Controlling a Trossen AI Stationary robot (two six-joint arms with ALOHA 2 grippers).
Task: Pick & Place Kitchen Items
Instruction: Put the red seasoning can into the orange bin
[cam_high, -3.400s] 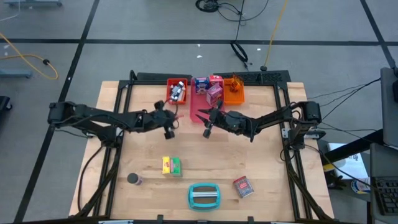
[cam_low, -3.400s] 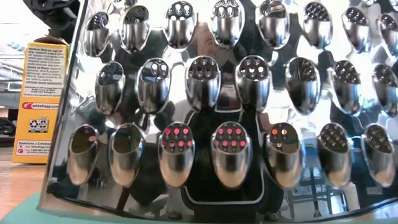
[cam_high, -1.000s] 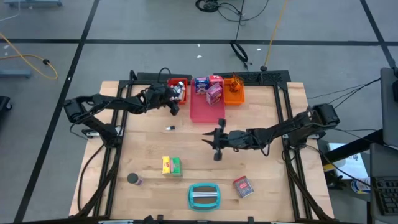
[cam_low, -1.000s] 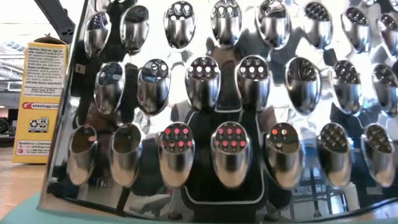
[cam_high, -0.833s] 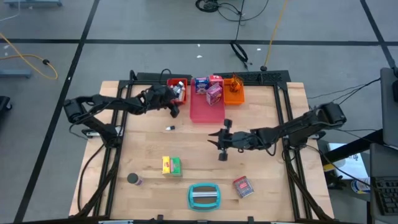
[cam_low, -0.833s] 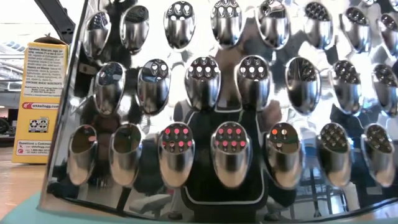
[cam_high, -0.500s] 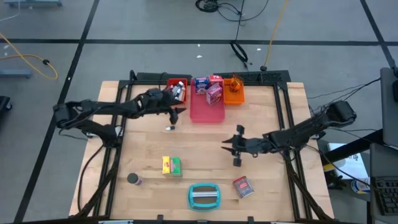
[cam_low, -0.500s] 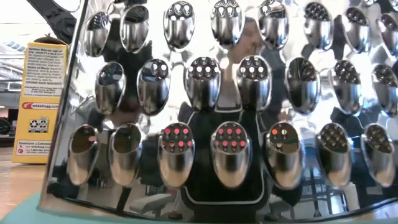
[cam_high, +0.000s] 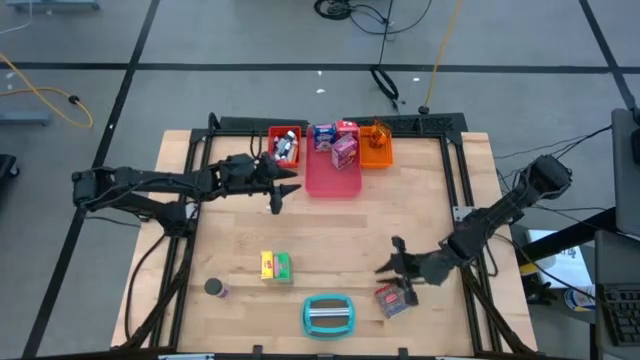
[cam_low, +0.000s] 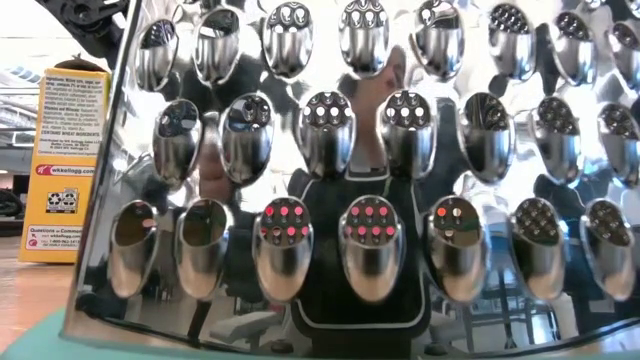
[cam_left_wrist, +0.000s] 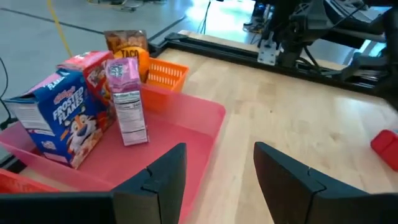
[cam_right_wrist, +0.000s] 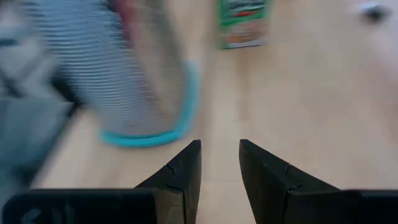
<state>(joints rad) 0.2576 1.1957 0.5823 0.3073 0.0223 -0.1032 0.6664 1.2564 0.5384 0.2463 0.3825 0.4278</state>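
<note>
From above, you see the pink tray (cam_high: 333, 172) at the worktop's far edge holding a purple packet (cam_high: 344, 150); a red-white box (cam_high: 392, 300) lies near the front edge under your right gripper (cam_high: 397, 272), jaws slightly apart, empty. Low down, a metal grater (cam_low: 360, 170) fills the frame. Your left wrist shows the blue-white box (cam_left_wrist: 55, 118) inside that tray; left gripper (cam_left_wrist: 217, 163) spread, empty.

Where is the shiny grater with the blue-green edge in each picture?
High view: grater at the table's near edge, between the dark can and red box.
Low view: fills the picture.
Left wrist view: not in it.
Right wrist view: blurred, ahead of the fingers.
Shared landmark: the yellow-green boxes.
</note>
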